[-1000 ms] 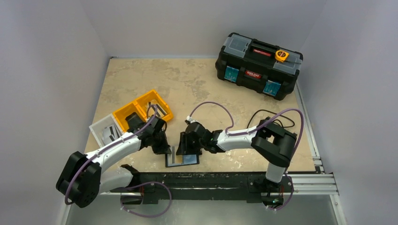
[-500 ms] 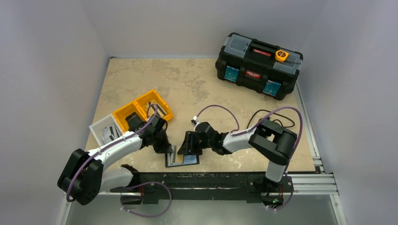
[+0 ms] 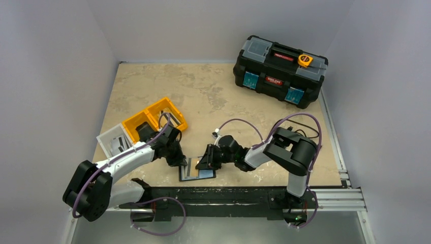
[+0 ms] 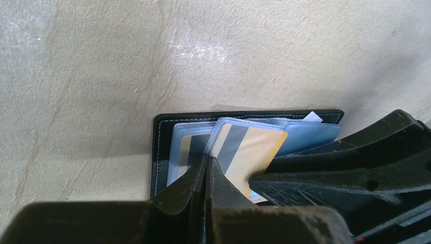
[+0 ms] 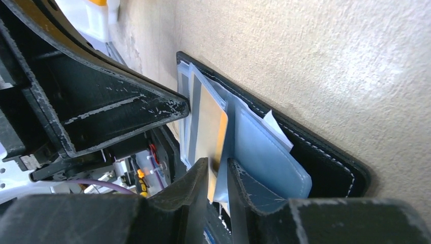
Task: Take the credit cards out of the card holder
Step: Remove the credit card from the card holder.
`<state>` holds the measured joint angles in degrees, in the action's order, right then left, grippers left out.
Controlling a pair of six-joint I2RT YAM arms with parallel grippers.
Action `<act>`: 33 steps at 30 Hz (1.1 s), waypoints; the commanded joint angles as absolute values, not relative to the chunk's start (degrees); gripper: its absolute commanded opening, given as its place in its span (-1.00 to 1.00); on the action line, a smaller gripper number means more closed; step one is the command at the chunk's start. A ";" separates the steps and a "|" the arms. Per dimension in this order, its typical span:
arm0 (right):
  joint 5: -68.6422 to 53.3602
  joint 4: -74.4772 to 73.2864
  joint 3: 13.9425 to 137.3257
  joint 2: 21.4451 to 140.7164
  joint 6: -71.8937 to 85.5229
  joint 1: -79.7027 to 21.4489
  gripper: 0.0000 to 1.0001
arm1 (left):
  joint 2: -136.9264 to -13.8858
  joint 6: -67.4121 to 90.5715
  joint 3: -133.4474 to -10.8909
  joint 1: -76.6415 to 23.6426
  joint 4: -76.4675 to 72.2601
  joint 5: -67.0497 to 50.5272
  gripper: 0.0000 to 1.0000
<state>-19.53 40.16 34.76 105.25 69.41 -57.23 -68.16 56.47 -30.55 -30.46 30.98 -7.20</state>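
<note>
On the beige tabletop [image 3: 213, 91], at 6 o'clock, the card holder [image 3: 195, 176] lies under the pressed-together left gripper [image 4: 206, 173] while the right gripper [image 5: 218, 178] straddles a yellow credit card [image 4: 249, 152], grip unclear; pulling could drag its clear sleeve [image 4: 222, 122]

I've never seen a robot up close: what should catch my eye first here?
The left gripper and the right gripper meet over an open black card holder at the near edge of the table, the right one's jaws astride a yellow credit card. A big black toolbox sits at the far right corner, orange bins at the left.
</note>
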 commanded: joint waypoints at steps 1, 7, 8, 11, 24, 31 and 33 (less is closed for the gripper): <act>-21.08 45.96 33.68 106.22 71.33 -56.96 -0.62 | -70.23 56.18 -29.22 -30.79 33.68 -1.76 -1.00; -20.29 46.81 31.89 105.34 72.24 -56.40 -0.89 | -70.19 56.49 -29.23 -30.78 34.40 -1.17 -1.00; -20.10 46.60 31.64 105.04 72.18 -56.30 -0.95 | -70.23 56.58 -29.23 -30.76 34.59 -0.96 -1.00; -19.80 46.11 31.31 104.46 71.89 -56.25 -1.00 | -70.24 56.70 -29.27 -30.81 35.08 -0.35 -1.00; -16.74 38.71 30.61 101.05 69.54 -55.95 -1.00 | -70.34 56.78 -30.21 -30.82 36.78 1.44 -1.00; -16.01 36.77 30.06 100.38 68.99 -55.68 -1.00 | -70.12 56.61 -30.46 -30.79 37.39 1.84 -1.00; -15.38 34.99 30.14 99.85 68.29 -55.68 -1.00 | -69.99 56.60 -30.41 -30.84 37.43 1.80 -1.00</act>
<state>-18.31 39.55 30.83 102.45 70.67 -56.05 -68.75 57.76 -31.42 -30.89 32.29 -5.76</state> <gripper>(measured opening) 0.006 0.003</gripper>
